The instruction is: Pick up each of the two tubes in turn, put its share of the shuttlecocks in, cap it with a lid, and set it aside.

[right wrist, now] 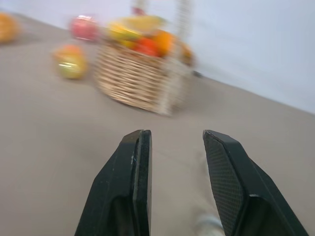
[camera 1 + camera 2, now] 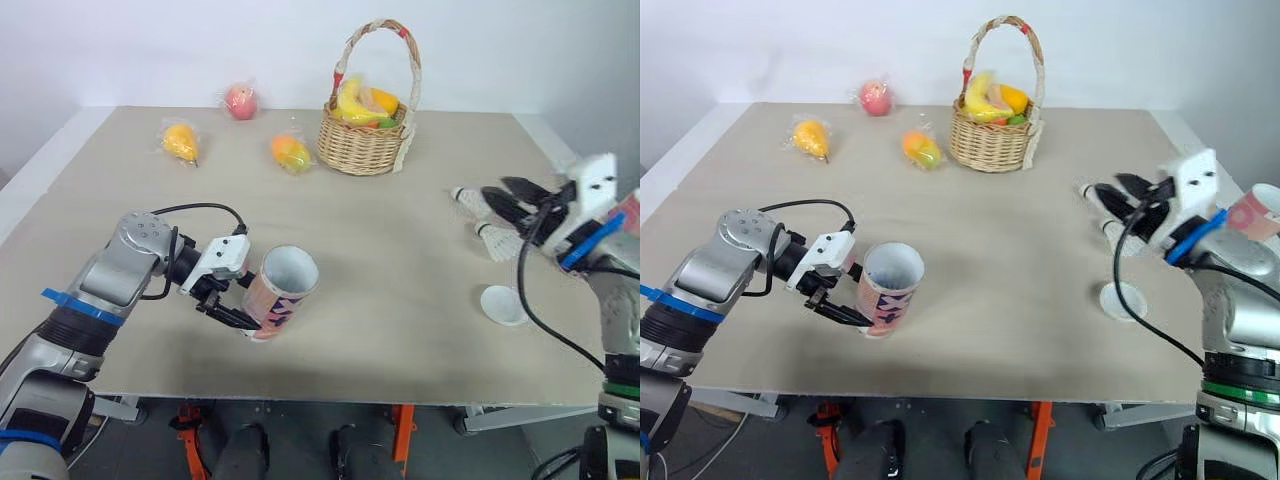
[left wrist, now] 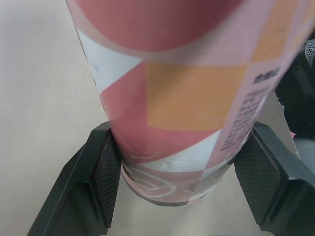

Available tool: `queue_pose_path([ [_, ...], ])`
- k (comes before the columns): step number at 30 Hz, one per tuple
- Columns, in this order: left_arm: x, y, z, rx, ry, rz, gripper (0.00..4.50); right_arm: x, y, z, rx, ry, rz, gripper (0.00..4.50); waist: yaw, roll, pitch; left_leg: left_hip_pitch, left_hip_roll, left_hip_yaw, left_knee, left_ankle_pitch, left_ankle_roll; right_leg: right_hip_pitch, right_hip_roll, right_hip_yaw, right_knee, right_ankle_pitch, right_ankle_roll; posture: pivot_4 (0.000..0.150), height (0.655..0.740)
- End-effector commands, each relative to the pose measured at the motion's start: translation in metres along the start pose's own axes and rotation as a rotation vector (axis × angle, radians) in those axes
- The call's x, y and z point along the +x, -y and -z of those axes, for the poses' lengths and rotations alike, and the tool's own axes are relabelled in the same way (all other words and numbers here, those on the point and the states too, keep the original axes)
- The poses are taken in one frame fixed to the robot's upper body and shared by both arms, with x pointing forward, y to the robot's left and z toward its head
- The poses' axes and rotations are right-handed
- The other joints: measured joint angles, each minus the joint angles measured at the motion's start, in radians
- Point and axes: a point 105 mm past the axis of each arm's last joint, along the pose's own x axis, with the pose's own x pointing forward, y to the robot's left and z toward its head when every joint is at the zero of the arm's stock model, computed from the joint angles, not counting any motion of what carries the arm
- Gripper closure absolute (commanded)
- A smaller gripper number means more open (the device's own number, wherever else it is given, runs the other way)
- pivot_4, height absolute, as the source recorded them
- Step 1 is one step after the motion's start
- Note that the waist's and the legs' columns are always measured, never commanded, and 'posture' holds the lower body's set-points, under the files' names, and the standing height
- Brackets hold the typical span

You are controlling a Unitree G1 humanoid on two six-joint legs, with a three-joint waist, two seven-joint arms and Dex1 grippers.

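Tube (image 2: 280, 292) lower left, clamped in left gripper (image 3: 181, 179); its small print unreadable. Right gripper (image 1: 178, 142) fingers apart, empty, mid-right.

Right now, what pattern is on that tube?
The tube has pink-red, orange and white blocks; left wrist view shows best.

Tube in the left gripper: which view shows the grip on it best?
The left wrist view: both pads press the tube near its base. The eye views show its open mouth from above; the right wrist view faces the basket.
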Motion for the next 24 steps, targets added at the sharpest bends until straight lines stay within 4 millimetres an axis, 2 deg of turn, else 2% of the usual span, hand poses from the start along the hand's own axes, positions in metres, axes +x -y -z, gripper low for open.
queue_pose_path([
  [1, -0.002, 0.000, -0.005, 0.017, 0.011, -0.009, 1.33, -0.014, 0.007, 0.002, 0.017, -0.003, 0.037, 2.65, 0.000, 0.000, 0.000, 0.000, 0.000, 0.000, 0.000, 0.000, 0.000, 0.000, 0.000, 0.000, 0.000, 0.000, 0.000, 0.150, 0.7400],
  [6, -0.001, 0.000, -0.004, 0.014, 0.011, -0.009, 1.33, -0.031, -0.018, 0.020, 0.070, -0.107, -0.111, 2.65, -0.006, 0.001, 0.000, 0.002, 0.000, 0.001, 0.001, 0.000, 0.000, 0.001, 0.000, 0.001, 0.000, -0.002, 0.006, 0.150, 0.7400],
  [9, -0.001, -0.001, -0.005, 0.014, 0.011, -0.009, 1.33, -0.030, -0.016, 0.033, 0.058, -0.167, -0.090, 2.65, -0.009, 0.002, 0.000, 0.002, 0.000, 0.002, 0.001, 0.000, 0.000, 0.001, 0.000, 0.002, 0.000, -0.002, 0.007, 0.150, 0.7400],
  [16, -0.001, -0.003, -0.006, 0.021, 0.010, -0.012, 1.33, -0.008, -0.010, 0.061, 0.038, -0.248, -0.044, 2.65, -0.010, 0.001, 0.000, 0.003, 0.000, 0.003, 0.002, 0.000, 0.001, 0.002, 0.000, 0.003, 0.000, 0.000, 0.007, 0.150, 0.7400],
  [24, -0.002, -0.003, -0.006, 0.010, 0.014, -0.025, 1.33, 0.012, -0.010, 0.070, -0.002, -0.281, -0.048, 2.65, -0.010, 0.001, 0.000, 0.002, 0.000, 0.003, 0.002, 0.000, 0.001, 0.001, 0.000, 0.003, 0.000, -0.001, 0.008, 0.150, 0.7400],
])
